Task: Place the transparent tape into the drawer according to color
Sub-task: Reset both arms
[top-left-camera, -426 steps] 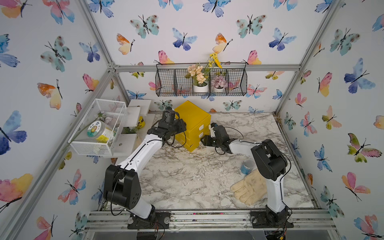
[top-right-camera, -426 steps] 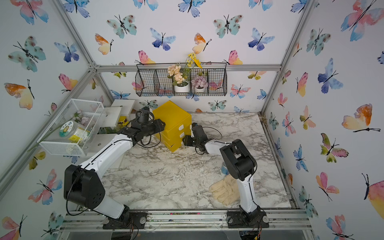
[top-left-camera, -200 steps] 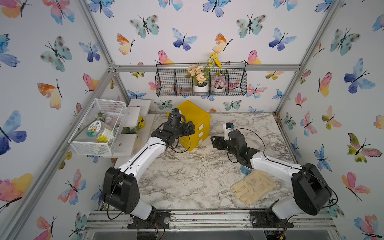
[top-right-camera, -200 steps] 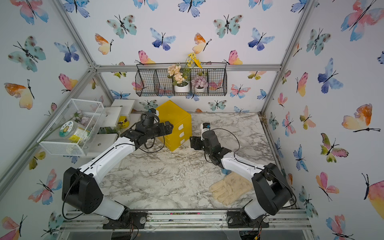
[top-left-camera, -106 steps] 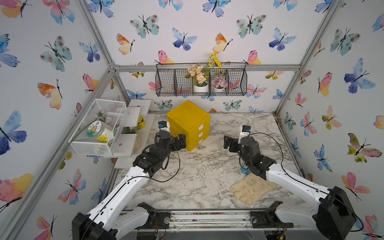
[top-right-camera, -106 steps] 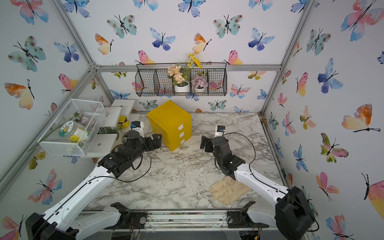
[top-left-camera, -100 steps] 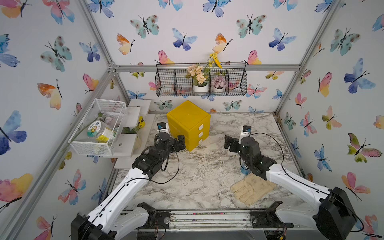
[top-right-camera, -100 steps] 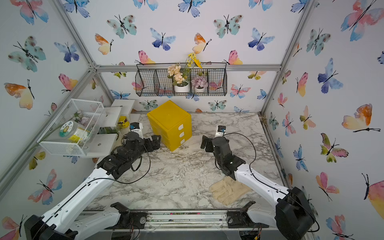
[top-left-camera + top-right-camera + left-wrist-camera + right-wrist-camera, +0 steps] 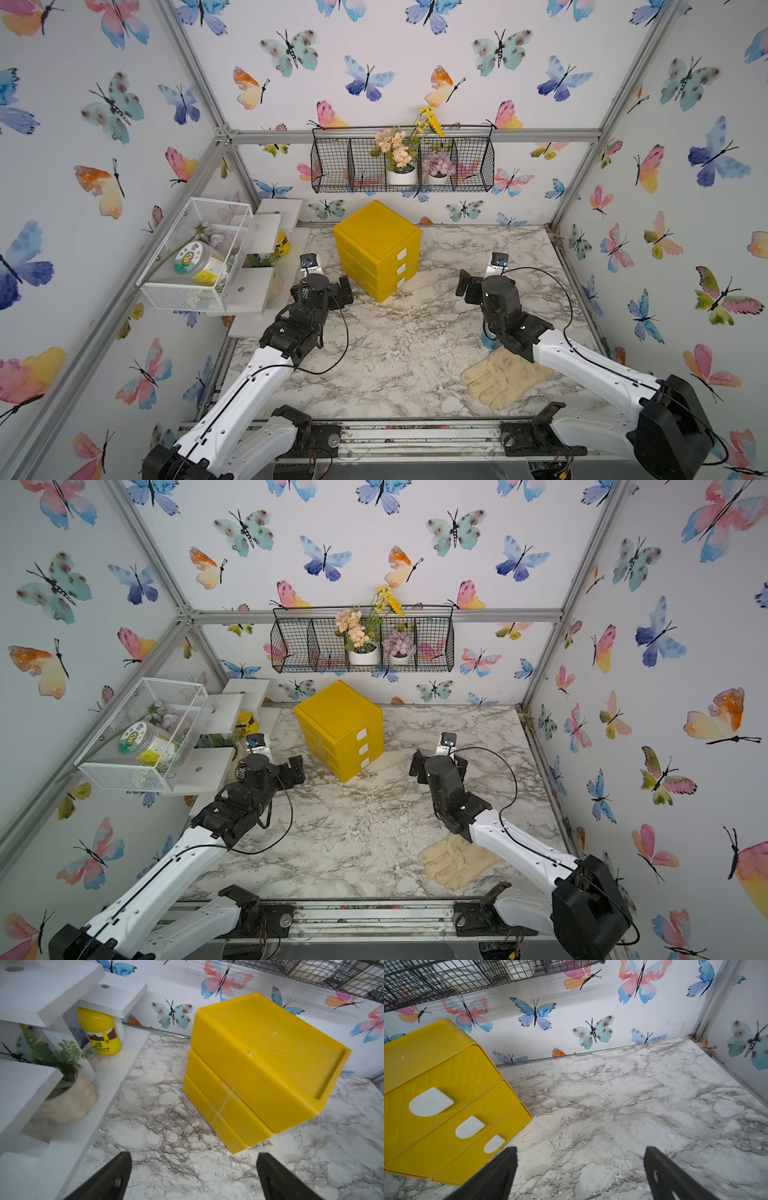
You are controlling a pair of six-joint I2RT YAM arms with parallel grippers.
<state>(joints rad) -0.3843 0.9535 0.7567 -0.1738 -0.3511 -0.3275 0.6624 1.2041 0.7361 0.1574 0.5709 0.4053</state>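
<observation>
The drawer unit point(image 9: 376, 249) point(image 9: 338, 729) is a yellow cabinet with three white-tabbed drawers, all pushed in, standing at the back of the marble table. Transparent tape shows on the cabinet's side in the left wrist view. My left gripper point(image 9: 322, 286) point(image 9: 270, 766) hovers left of the cabinet, open and empty. In the left wrist view its fingers point(image 9: 116, 1176) frame bare marble, with the cabinet's side point(image 9: 259, 1068) ahead. My right gripper point(image 9: 484, 278) point(image 9: 438, 760) hovers to the cabinet's right, open and empty. The right wrist view has the gripper point(image 9: 580, 1163) over marble beside the drawer fronts point(image 9: 442, 1101).
A beige glove point(image 9: 503, 376) lies at the front right under my right arm, with a bit of a blue tin point(image 9: 488, 340) beside it. White stepped shelves point(image 9: 257, 291), a mesh box point(image 9: 195, 253), a yellow bottle point(image 9: 99, 1030) and a potted plant point(image 9: 68, 1097) line the left. A wire basket point(image 9: 401, 166) hangs on the back wall.
Both arms have drawn back from the yellow cabinet. The right gripper's jaws have spread wider.
</observation>
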